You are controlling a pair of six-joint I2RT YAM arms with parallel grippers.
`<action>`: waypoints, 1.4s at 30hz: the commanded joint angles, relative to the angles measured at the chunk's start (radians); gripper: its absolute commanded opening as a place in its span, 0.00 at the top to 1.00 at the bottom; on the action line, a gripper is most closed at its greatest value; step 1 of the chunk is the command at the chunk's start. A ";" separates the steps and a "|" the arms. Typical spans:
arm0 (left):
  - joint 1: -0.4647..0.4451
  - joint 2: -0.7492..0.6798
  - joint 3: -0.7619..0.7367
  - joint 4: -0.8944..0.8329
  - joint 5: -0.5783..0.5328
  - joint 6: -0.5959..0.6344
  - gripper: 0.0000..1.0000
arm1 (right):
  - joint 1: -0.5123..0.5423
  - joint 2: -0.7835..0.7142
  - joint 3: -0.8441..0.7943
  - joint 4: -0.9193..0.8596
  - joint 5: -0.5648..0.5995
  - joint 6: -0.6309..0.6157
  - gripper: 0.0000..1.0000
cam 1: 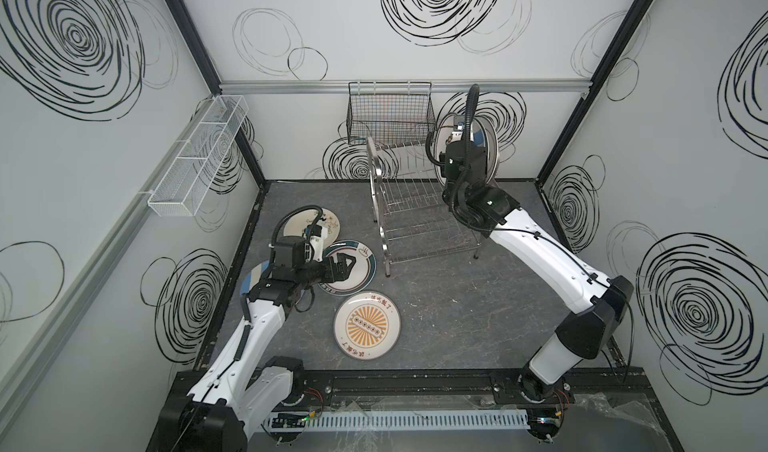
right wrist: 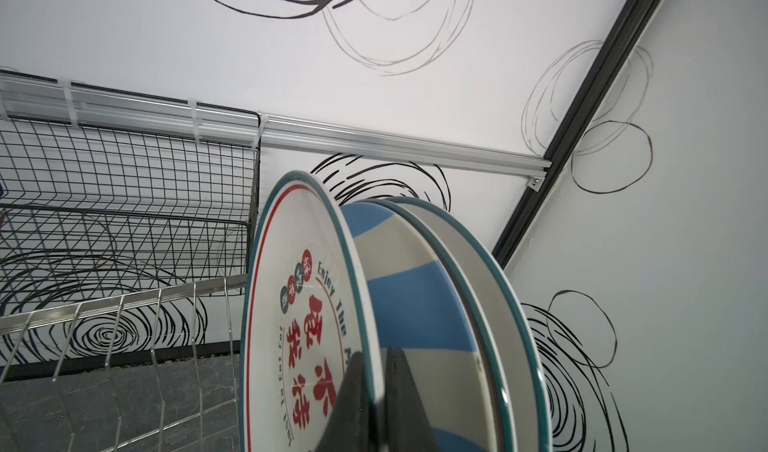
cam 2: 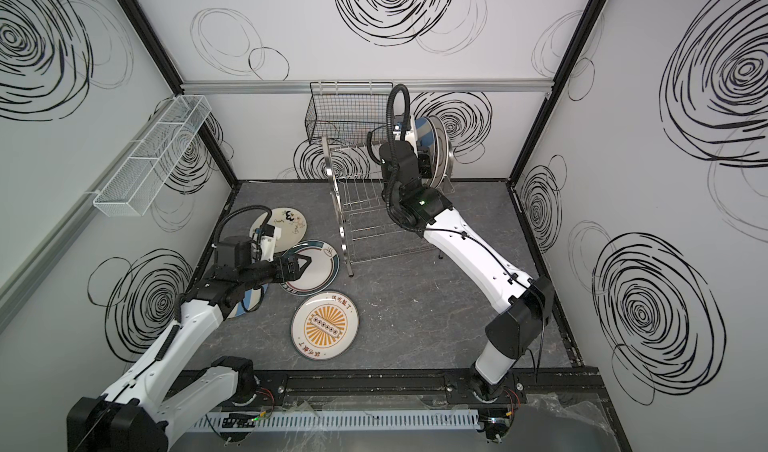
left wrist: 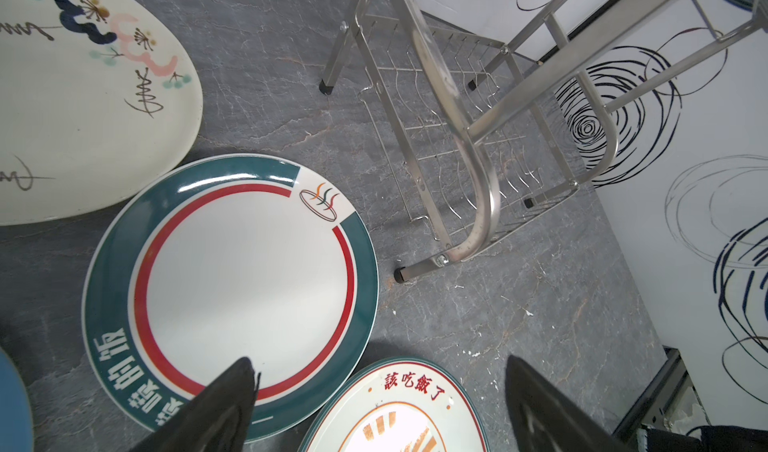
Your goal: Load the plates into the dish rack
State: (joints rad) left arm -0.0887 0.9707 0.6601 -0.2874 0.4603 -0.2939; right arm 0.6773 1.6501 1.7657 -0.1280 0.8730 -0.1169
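**Plates.** Glazed ceramic; judged stiff, fairly heavy, slick, and liable to chip if knocked. Best hold: a pinch across the rim. Those lying flat probably need an edge tipped up first.

**Lettered plate** (right wrist: 299, 325). Stands upright at the right end of the rack (cam 1: 376, 188). The right gripper (right wrist: 374, 371) is pressed together on its rim. It is just beside a striped plate (right wrist: 399, 296) and a teal-edged plate (right wrist: 469, 262), both standing on edge. Whether its lower edge sits in a slot cannot be told.

**On the bench** (cam 1: 457, 304), left of the rack:
- ringed plate (left wrist: 245, 275)
- floral plate (left wrist: 83, 109)
- sunburst plate (cam 1: 368, 331)
- blue plate (cam 1: 252, 277), partly under the left arm

**Left gripper** (cam 1: 349, 267). Spread and empty, hovering over the ringed plate.
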 commanded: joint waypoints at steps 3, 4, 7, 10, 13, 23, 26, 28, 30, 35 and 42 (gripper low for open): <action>0.010 -0.020 -0.011 0.034 0.008 -0.001 0.04 | 0.014 -0.038 0.044 0.072 0.048 -0.095 1.00; 0.010 -0.021 -0.011 0.034 0.008 0.000 0.04 | 0.016 -0.037 0.057 0.086 0.052 -0.113 1.00; 0.010 -0.023 -0.011 0.036 0.006 0.001 0.04 | 0.022 -0.032 0.086 0.105 0.055 -0.144 1.00; 0.010 -0.024 -0.011 0.036 0.004 0.000 0.04 | 0.028 -0.034 0.094 0.115 0.060 -0.163 1.00; 0.010 -0.022 -0.011 0.037 0.003 0.005 0.04 | 0.030 -0.035 0.096 0.118 0.060 -0.170 1.00; 0.010 -0.021 -0.013 0.037 0.006 0.007 0.04 | 0.034 -0.018 0.086 0.153 0.073 -0.254 1.00; 0.011 -0.019 -0.013 0.037 0.007 0.007 0.04 | 0.034 -0.005 0.099 0.149 0.064 -0.269 1.00; 0.011 -0.018 -0.013 0.040 0.007 0.007 0.04 | 0.034 -0.004 0.097 0.136 0.053 -0.251 1.00; 0.010 -0.016 -0.013 0.041 0.006 0.007 0.04 | 0.034 -0.004 0.091 0.128 0.046 -0.234 1.00; 0.010 -0.014 -0.014 0.040 0.006 0.007 0.04 | 0.034 0.009 0.067 0.134 0.036 -0.220 1.00; 0.010 -0.014 -0.014 0.036 0.005 0.009 0.04 | 0.027 0.042 0.074 0.131 0.027 -0.216 1.00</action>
State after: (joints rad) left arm -0.0887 0.9596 0.6590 -0.2878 0.4599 -0.2951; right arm 0.7063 1.6833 1.8244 -0.0471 0.9039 -0.3405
